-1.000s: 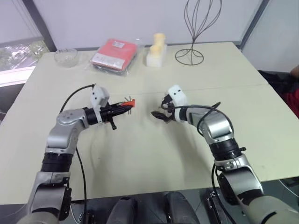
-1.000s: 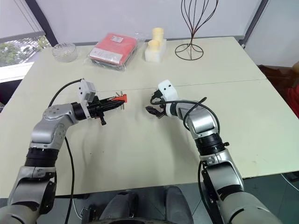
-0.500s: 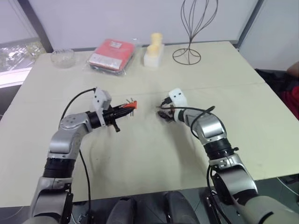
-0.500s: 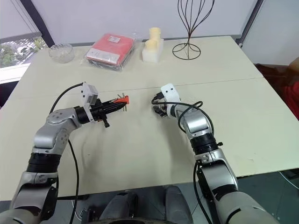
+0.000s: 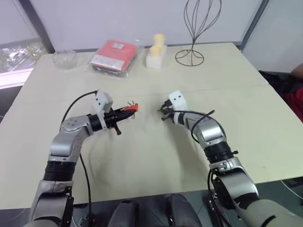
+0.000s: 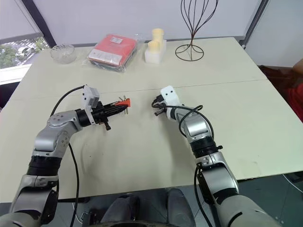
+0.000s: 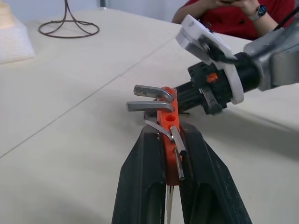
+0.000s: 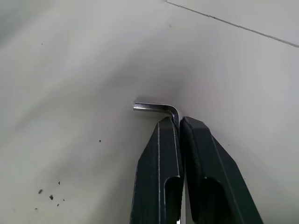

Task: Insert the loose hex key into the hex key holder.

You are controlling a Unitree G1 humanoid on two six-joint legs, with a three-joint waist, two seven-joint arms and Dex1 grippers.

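Head camera first: my left gripper (image 5: pixel 127 110) has its jaws pinching the hex key holder (image 5: pixel 132 108) and is holding it up off the desk (image 5: pixel 156 156), pointing over toward 3 o'clock, which I reckon is so the open slots face the other arm. My right gripper (image 5: pixel 164 113) sits just off to 3 o'clock of the holder, near but apart, tipped down at the desk. Way back around 11 to 12 o'clock there's a red packet (image 5: pixel 114 54), a glass bowl (image 5: pixel 65 57), a cream-coloured block (image 5: pixel 156 51) and a wire stand (image 5: pixel 194 29), all well clear of the action. Left wrist camera: the holder is clamped edge-on between the black fingers (image 7: pixel 145 186), with a few short keys (image 7: pixel 148 91) poking out sideways and at least one empty hole (image 7: pixel 167 119) showing, so that's probably my target. The right gripper hangs just beyond it, and a person in a red top (image 7: pixel 224 11) sits at the far side. Right wrist camera: the jaws are pressed together on the long leg of the loose hex key (image 8: pixel 156 108), right below the bend, short end sticking out sideways. Can't tell if it's off the desk yet. Gripping near the elbow hides the long leg in the jaws, so lining it up with that hole could get fiddly.
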